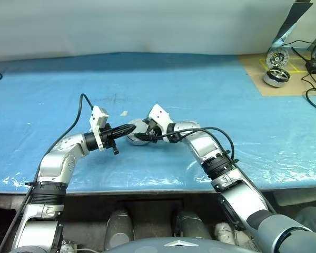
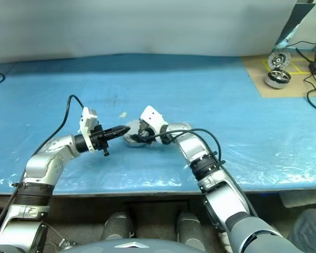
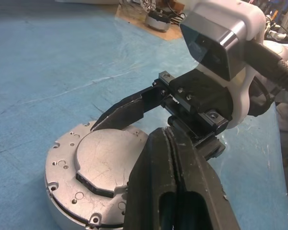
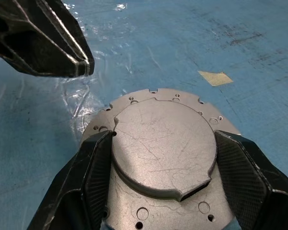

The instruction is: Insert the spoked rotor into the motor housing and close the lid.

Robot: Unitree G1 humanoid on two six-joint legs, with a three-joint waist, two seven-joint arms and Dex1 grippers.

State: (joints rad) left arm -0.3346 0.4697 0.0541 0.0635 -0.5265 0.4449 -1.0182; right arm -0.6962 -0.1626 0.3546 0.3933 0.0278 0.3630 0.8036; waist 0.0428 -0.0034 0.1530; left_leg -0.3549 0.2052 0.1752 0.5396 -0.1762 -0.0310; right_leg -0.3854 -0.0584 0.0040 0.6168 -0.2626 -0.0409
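We grip housing with right hand, fingers closed on its lid's raised centre; left hand, clenched empty, hovers just beside.

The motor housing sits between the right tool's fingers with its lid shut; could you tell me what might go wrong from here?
1. The right tool grips the motor housing by its lid's raised centre, so a squeeze off centre could slide it across the blue sheet.
2. The shut left tool hovers just beside the lid; a careless push could shift the housing or knock the right fingers.
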